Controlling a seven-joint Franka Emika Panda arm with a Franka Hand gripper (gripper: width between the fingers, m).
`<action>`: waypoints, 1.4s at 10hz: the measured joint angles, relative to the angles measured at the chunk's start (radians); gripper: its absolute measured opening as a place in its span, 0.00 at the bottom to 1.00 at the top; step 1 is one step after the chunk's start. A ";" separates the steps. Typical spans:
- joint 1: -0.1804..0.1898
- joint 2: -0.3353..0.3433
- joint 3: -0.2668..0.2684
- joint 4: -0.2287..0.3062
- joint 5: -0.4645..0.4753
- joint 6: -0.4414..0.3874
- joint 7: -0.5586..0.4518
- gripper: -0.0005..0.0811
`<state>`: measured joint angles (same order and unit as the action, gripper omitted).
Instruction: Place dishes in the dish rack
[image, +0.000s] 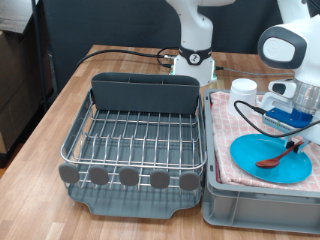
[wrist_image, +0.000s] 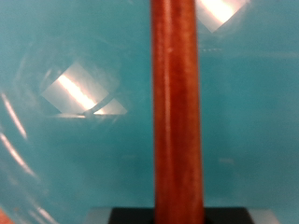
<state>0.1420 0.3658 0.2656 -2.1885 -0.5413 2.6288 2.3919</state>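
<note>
The gripper (image: 299, 138) sits low over the spoon (image: 278, 156) on the plate (image: 271, 158), beside the empty rack (image: 135, 135). Its fingers grip the handle. A shallow pinch could let the smooth handle slip or drag the plate.

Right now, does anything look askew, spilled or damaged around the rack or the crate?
Nothing stands out. The dish rack sits square, with no dishes showing in it. The plate lies flat on the checked cloth, the wooden spoon rests on it in the gripper, and the mug stands upright.
</note>
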 joint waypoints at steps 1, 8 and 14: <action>-0.008 -0.015 0.010 0.000 0.030 -0.013 -0.027 0.12; -0.065 -0.184 0.062 -0.035 0.276 -0.097 -0.245 0.12; -0.065 -0.288 0.031 -0.099 0.315 -0.163 -0.085 0.12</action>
<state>0.0768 0.0777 0.2962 -2.2878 -0.2264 2.4660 2.3071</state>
